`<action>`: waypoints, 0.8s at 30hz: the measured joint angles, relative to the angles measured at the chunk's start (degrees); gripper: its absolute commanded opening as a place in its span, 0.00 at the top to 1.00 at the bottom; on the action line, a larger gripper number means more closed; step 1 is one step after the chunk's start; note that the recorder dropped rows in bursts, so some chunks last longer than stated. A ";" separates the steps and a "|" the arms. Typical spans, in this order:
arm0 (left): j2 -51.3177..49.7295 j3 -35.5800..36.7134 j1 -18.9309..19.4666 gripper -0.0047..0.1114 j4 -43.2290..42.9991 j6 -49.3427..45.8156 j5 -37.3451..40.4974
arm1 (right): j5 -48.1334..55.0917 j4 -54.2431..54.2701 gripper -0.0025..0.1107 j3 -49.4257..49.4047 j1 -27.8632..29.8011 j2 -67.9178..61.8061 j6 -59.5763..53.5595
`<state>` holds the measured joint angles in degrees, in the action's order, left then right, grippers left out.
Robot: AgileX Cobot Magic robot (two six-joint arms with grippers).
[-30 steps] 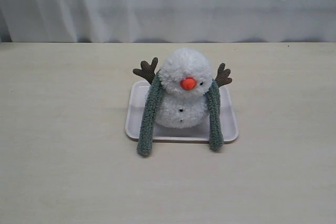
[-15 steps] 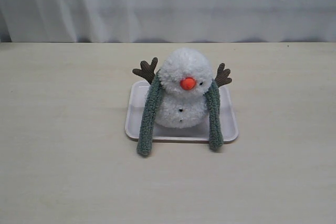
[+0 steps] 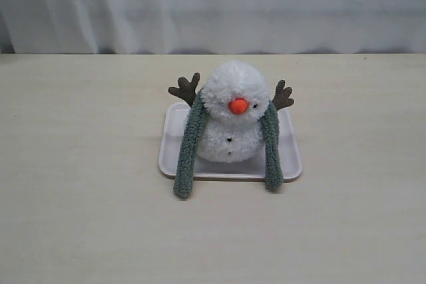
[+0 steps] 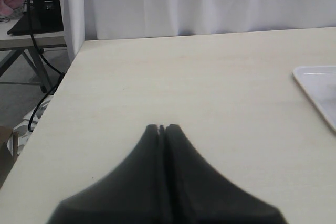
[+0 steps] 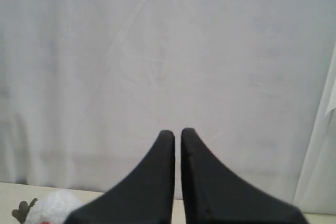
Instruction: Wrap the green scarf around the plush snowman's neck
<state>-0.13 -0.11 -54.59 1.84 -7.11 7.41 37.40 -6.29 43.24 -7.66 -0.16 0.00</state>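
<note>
**Desk:** Where did the green scarf [image 3: 188, 147] lie?

**Photographer:** It was draped behind the snowman's neck [image 3: 219, 122], with its two tails hanging down the front, one on each side of the plush snowman [image 3: 229, 91]. Both tails ran past the front rim of the white tray [image 3: 170, 147] and ended on the table [image 3: 80, 164]. The toy sat upright on the tray, nose toward the camera.

**Desk:** And the arms?

**Photographer:** Neither showed in the exterior view. The left gripper [image 4: 162, 128] hovered over bare table with its fingers pressed together, a corner of the tray off to one side. The right gripper [image 5: 177, 132] faced the curtain [image 3: 213, 4], its fingers all but touching and holding nothing, with the snowman's head at the edge of its view.

**Desk:** So the wrap was unfinished?

**Photographer:** By my reading, yes: the scarf was draped but not yet crossed. The job seemed to call for spreading one pincer, pinching a tail low near its rounded end, and carrying it across the front under the orange nose [image 3: 238, 106] to the far side. Lifting only a little should leave the strip seated in the crease. A hard pull could slide it off the back or tip the light toy. The other arm might steady the opposite tail.
</note>
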 measured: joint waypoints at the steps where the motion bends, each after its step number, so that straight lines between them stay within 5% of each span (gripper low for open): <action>1: 0.00 0.00 0.00 0.96 0.00 0.00 0.00 | 0.00 0.00 0.94 0.00 0.88 0.00 0.00; 24: 0.00 0.00 0.00 0.96 0.00 0.00 0.00 | -0.11 0.00 0.94 -13.30 3.51 -0.10 0.00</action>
<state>-0.13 -0.11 -54.59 1.84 -7.11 7.41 37.29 -6.29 29.94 -4.16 -0.26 0.00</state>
